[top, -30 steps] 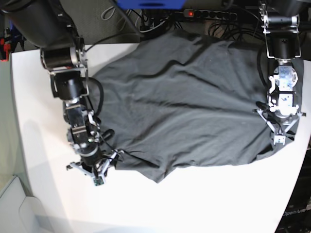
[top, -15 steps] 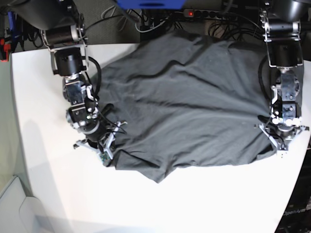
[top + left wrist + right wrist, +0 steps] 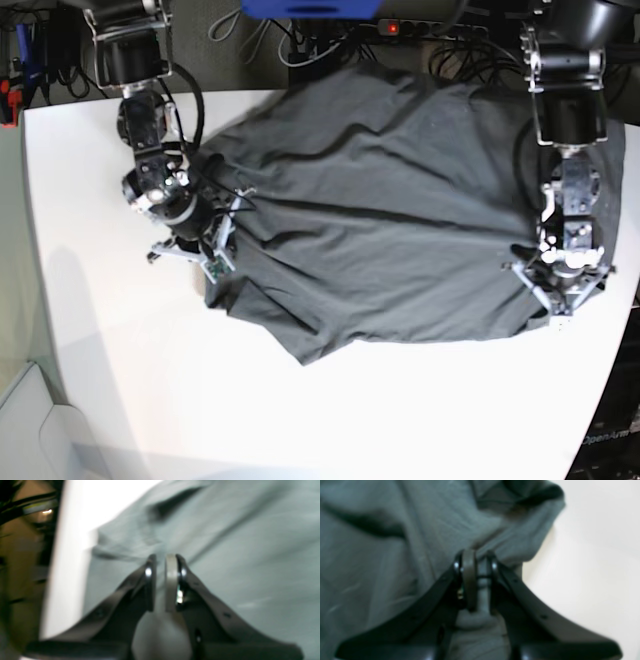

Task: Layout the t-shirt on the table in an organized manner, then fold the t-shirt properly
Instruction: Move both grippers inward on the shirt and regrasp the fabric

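Close up, right gripper (image 3: 477, 562): jaws narrow, a pinch of the t-shirt (image 3: 395, 555) bunched between the fingers, near the cloth's edge where the table (image 3: 595, 555) shows bare. Left gripper (image 3: 161, 565): jaws narrow, grey fabric filling the slit between them; wrist view blurred. From the base view, the t-shirt (image 3: 390, 220) lies spread and wrinkled over the table (image 3: 120, 380), its far edge reaching the back rim. Beyond the rim: cables and a power strip (image 3: 435, 30) with a red light.
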Controlling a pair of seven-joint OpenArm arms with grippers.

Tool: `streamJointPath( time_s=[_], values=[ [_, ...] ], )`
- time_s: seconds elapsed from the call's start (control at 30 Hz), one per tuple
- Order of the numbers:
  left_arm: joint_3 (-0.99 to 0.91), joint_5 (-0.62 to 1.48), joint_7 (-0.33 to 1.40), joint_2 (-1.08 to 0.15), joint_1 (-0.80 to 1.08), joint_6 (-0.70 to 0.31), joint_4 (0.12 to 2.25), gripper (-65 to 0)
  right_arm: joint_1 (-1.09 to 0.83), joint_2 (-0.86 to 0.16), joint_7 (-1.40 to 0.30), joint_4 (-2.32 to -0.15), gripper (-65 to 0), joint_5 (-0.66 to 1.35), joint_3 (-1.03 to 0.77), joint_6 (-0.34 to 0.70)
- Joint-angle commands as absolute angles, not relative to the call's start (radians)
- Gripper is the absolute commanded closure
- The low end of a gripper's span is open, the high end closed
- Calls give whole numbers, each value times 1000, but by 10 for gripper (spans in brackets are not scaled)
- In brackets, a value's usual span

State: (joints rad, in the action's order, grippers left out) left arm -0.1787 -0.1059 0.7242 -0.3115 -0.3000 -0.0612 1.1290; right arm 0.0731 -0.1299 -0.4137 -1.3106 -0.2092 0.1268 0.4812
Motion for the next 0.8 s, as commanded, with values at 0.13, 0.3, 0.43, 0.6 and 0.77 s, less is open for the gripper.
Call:
streamJointPath(
  time_s=[0.13,0.3,0.43,0.6,0.77],
  values=[
    [-93,-110,704,-262,-380,-54,1032,-64,28,-133,-535,-1356,-65,-234,130,570],
    [-67,-116,687,-180,-394,-54,1018,-64,-10,-130,-587,-1443,-65,-234,182,642],
    [-62,-116,691,-120,-400,-54,1061,-64,-30,-131,-634,-1509,-65,-234,236,698],
    [-62,-110,759,-88,-401,-54,1182,-64,-27,-131,-659,-1534,-65,-234,257,698],
    [-62,-107,845,-24,-401,-54,1322,-64,-25,-131,-654,-1527,-65,-234,257,698]
  ],
)
